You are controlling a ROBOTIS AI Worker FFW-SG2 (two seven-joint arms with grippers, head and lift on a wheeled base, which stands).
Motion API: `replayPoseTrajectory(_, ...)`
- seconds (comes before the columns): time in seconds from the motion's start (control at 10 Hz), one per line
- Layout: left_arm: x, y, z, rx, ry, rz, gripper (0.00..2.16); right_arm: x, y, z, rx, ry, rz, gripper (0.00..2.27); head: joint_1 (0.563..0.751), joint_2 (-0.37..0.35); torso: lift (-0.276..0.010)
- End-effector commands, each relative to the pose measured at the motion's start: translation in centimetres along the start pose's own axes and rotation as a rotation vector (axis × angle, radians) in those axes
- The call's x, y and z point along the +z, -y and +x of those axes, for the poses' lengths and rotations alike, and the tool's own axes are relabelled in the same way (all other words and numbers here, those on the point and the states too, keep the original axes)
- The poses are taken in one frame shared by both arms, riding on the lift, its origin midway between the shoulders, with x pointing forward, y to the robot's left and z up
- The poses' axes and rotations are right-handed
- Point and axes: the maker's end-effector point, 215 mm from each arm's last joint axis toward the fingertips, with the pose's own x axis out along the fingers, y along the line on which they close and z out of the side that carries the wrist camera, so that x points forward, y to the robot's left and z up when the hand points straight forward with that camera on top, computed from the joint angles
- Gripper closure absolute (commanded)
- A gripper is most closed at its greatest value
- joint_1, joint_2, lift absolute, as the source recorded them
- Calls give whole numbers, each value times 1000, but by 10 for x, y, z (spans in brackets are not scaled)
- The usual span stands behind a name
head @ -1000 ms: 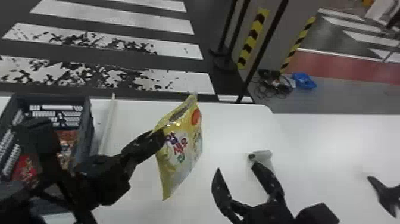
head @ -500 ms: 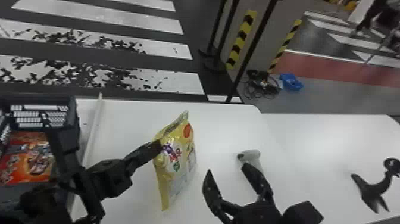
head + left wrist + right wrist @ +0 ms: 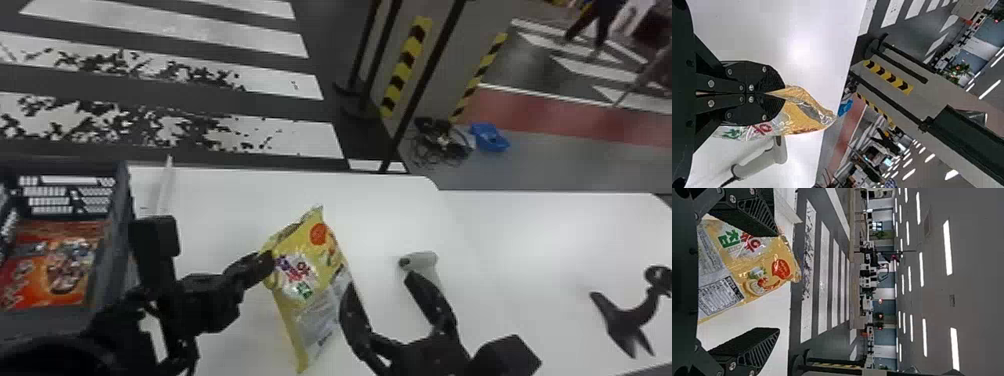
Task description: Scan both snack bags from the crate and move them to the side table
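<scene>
Pinching the glossy yellow bag (image 3: 317,280) by one side, my left gripper (image 3: 269,261) has its ridged black fingers pressed together on the crinkled film. The bag slants above the smooth white table (image 3: 225,200), puffed in the middle, its end seam creased. My left arm comes from the bottom-left corner, fingers aimed right. My right gripper (image 3: 380,281) gapes wide around nothing, curved fingers pointing forward from the bottom edge, one near the bag, the other beside the pale, rounded scanner (image 3: 427,261). A shiny orange-red bag (image 3: 55,270) lies in the slotted, hard grey crate (image 3: 121,210).
</scene>
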Motion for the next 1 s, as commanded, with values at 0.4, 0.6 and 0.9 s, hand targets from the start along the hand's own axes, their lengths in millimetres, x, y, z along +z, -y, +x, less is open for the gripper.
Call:
replayPoseTrajectory(0.4, 36, 23, 3, 122, 92, 267, 29, 1, 0, -1, 1, 0, -4, 140, 695, -350, -95)
replayPoseTrajectory(0.6, 55, 10, -21, 224, 157, 380, 33, 0, -2, -2, 6, -3, 0, 140, 695, -350, -95)
replayPoseTrajectory(0.9, 79, -22, -94, 355, 221, 467, 33, 1, -9, 0, 18, 2, 6, 140, 695, -311, -95)
